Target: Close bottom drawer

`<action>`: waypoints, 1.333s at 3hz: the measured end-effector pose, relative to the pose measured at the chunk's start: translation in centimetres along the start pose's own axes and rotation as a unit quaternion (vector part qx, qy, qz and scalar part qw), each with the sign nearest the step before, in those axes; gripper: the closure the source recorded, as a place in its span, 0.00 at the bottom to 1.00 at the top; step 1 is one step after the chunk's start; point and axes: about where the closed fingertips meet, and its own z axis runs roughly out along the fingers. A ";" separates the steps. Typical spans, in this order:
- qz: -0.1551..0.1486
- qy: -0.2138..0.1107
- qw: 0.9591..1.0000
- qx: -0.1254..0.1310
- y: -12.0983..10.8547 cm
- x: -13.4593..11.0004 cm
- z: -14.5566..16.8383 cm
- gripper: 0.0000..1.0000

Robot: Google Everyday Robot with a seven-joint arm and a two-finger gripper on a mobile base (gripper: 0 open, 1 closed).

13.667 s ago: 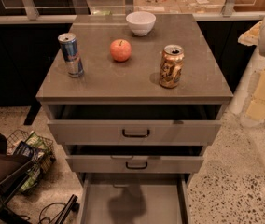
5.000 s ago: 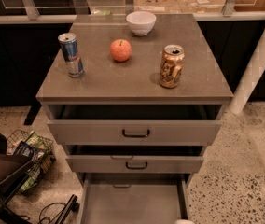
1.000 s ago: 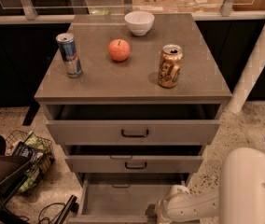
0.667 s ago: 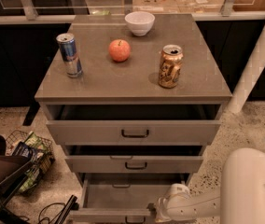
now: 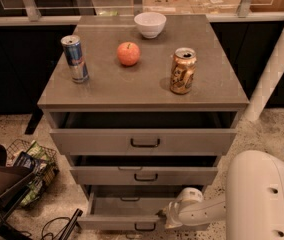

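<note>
Looking down, we see the pincer (image 5: 166,219) at five o'clock, at the right end of the bottom drawer (image 5: 112,222) front. That drawer sits at six o'clock, partly pulled out beneath the middle drawer (image 5: 107,175). We cannot tell whether the pincer is open or closed.

White gripper (image 5: 166,217) at grey bottom drawer (image 5: 112,222), orange apple (image 5: 128,53)

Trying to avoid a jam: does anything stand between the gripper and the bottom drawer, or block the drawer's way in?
Nothing visible does. The gripper is at the right end of the bottom drawer front, with nothing between them. The drawer's visible inside is bare; its rear lies hidden under the middle drawer.
</note>
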 end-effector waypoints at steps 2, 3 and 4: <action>-0.001 -0.002 0.999 0.041 -3.5 2.3 -2.4 1.00; -0.001 -0.002 0.999 0.041 -3.3 2.2 -2.4 1.00; -0.001 -0.002 0.999 0.041 -3.2 2.2 -2.4 1.00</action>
